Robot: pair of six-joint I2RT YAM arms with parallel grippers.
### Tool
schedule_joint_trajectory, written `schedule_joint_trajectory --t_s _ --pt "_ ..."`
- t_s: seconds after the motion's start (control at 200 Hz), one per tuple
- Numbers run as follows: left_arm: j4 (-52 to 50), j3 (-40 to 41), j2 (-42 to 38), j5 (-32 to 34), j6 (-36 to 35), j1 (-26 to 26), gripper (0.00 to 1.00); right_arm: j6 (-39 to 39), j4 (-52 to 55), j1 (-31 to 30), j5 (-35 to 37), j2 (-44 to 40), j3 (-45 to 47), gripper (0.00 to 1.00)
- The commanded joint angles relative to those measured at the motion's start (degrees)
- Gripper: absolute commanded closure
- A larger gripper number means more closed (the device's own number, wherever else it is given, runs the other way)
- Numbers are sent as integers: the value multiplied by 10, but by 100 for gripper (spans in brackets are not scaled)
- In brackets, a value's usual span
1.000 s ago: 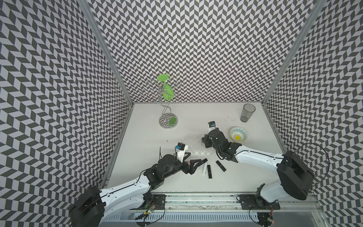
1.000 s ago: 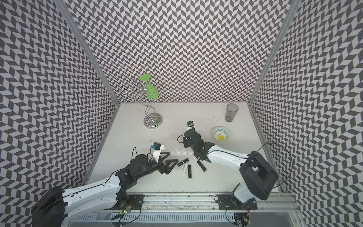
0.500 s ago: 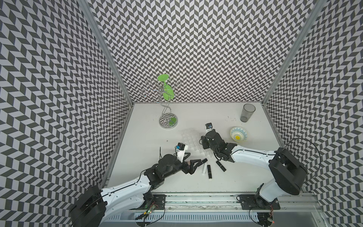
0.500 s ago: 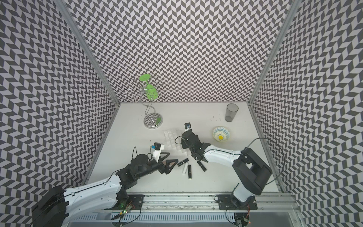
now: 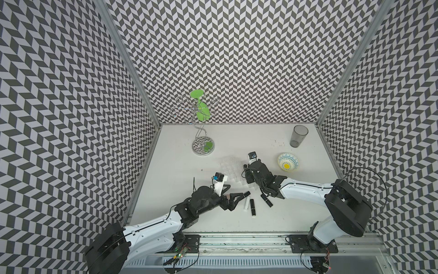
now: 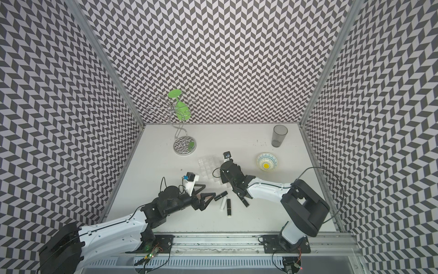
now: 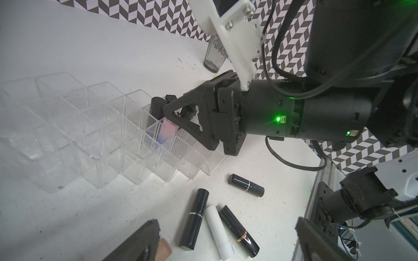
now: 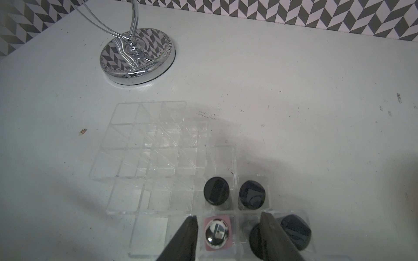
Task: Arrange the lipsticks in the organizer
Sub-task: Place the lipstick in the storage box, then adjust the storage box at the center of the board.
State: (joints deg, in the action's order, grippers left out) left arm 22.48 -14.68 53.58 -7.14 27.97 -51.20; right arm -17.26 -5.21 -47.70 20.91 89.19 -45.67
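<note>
White tabletop (image 5: 237, 142): our right gripper (image 8: 227, 218) at the organizer (image 8: 140, 135).
Its fingers (image 8: 187, 235) stand narrowly apart around the pink lipstick (image 8: 217, 232); our left gripper (image 7: 226, 222) gapes wide.

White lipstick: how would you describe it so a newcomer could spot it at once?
Find the clear organizer mid-table; between it and the base rail lie a few loose tubes. The white lipstick lies flat among them. It is the only white one there; the black tubes right beside it are glossy.
</note>
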Motion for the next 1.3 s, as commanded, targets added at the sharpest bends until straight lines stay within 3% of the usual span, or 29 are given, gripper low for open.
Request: schedule_joint_trajectory --t_s 0.0,0.085,0.175,0.31,0.706,0.831,0.996,1.297 --pt "9 0 6 6 -5 3 3 -24 31 -35 -2 -61 22 51" --pt "7 -1 14 11 -8 4 4 -47 58 -54 -1 -109 54 52" --pt "8 -6 31 11 -9 4 7 -92 71 -59 -76 -150 96 59" --pt "13 -13 52 12 -10 4 13 -129 5 -59 -130 -189 174 67" --pt "2 -27 88 31 -12 2 19 -109 -67 -12 -95 -112 180 68" --pt "-39 -41 96 80 -18 1 25 -112 -75 12 -77 -96 178 68" --pt "-99 -53 101 159 -11 1 26 -106 -84 29 -75 -81 169 68" --pt "-129 -61 166 177 5 2 35 -95 -93 36 -93 -72 161 68"
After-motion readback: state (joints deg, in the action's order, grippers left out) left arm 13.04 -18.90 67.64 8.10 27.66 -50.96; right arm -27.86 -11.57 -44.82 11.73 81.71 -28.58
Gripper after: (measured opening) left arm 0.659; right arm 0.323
